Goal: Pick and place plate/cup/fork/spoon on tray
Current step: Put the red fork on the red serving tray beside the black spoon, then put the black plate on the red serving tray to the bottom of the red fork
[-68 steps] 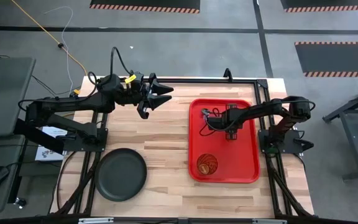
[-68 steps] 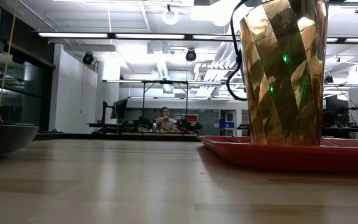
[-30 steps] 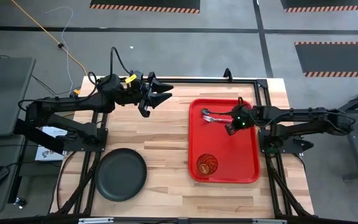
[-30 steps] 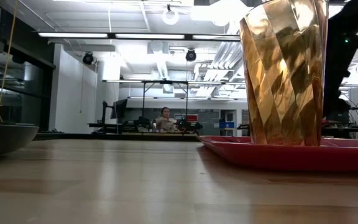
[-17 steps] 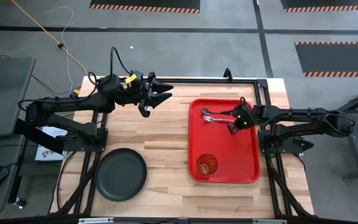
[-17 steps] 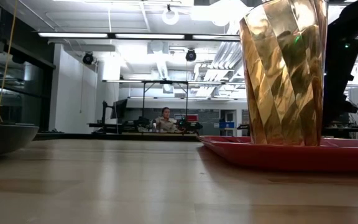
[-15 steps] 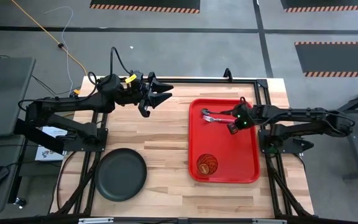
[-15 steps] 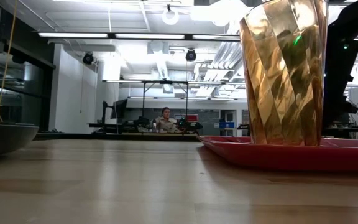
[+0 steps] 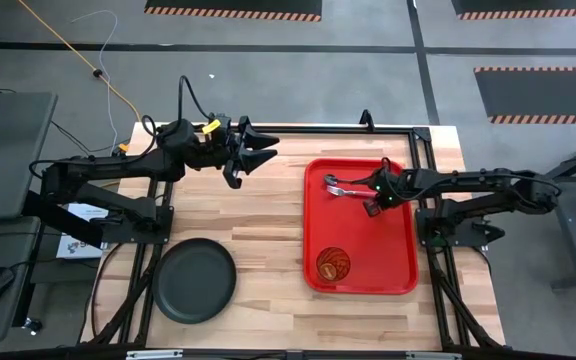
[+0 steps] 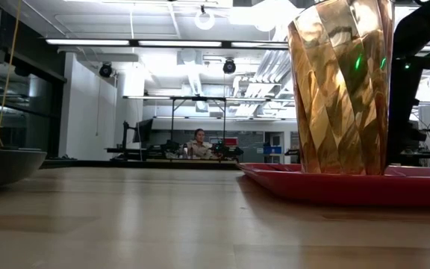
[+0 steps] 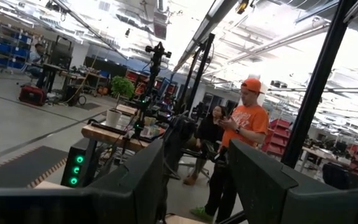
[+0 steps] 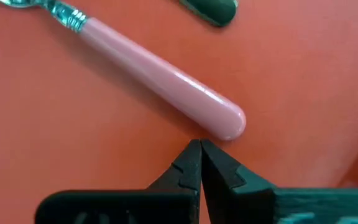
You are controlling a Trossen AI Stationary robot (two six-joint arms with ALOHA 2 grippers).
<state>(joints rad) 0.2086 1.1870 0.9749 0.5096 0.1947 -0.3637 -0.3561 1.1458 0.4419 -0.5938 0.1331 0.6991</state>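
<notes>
The red tray lies on the right half of the table. On it stands the amber cup, which stands large in the right part of the low view. The fork, with a pink handle and a silvery head, lies flat on the tray's far part. My right gripper is shut and points steeply down at the handle's free end. The dark plate rests on the table at the near left. My left gripper is open and raised over the table's far left. A dark rounded end lies beyond the fork; I cannot tell whether it is the spoon. My right gripper's shut fingertips stand right beside the rounded free end of the fork's handle, coming from above at a steep slant. I cannot tell whether they touch the handle or the tray floor. The fork lies flat on the tray.
Bare wood stretches between the plate and the tray. A black frame rail runs along the table's far edge. People stand in the room beyond the table in the left wrist view.
My right gripper has sunk a little toward the tray next to the fork's handle end and tipped further downward. The fork, cup and plate lie where they were.
</notes>
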